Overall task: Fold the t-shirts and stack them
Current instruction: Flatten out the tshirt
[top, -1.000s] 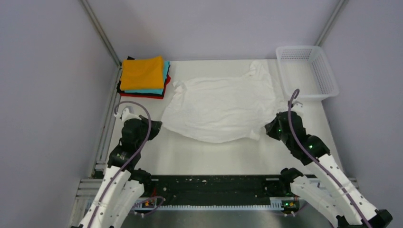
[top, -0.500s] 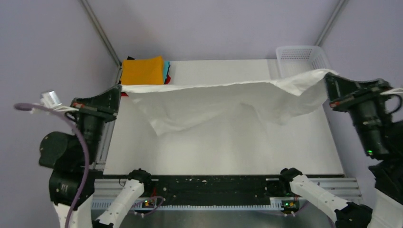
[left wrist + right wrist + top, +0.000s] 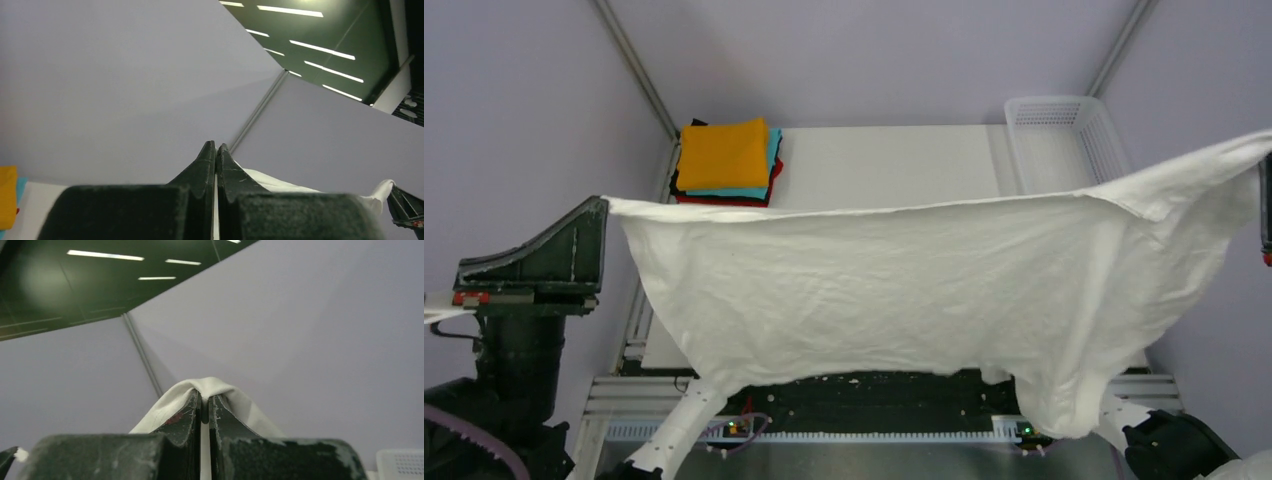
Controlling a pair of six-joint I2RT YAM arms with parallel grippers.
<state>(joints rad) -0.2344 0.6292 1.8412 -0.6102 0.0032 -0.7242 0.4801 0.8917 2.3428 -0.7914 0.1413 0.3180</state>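
The large white t-shirt (image 3: 904,290) hangs stretched in the air between my two grippers, high above the table. My left gripper (image 3: 602,205) is shut on its left corner, whose cloth shows between and behind the fingers in the left wrist view (image 3: 280,184). My right gripper (image 3: 205,399) is shut on the right corner, with cloth (image 3: 210,386) draped over the fingertips; in the top view it sits at the right frame edge (image 3: 1266,165). A folded stack with orange on top (image 3: 724,152), then teal, red and black, lies at the table's back left.
A white mesh basket (image 3: 1069,145) stands at the back right of the table (image 3: 884,160). The hanging shirt hides most of the table's front half. Purple walls enclose the sides and back.
Both grippers have risen further toward the camera and moved apart, lifting the white t-shirt fully off the table and stretching it wide. One second ago it lay on the table.
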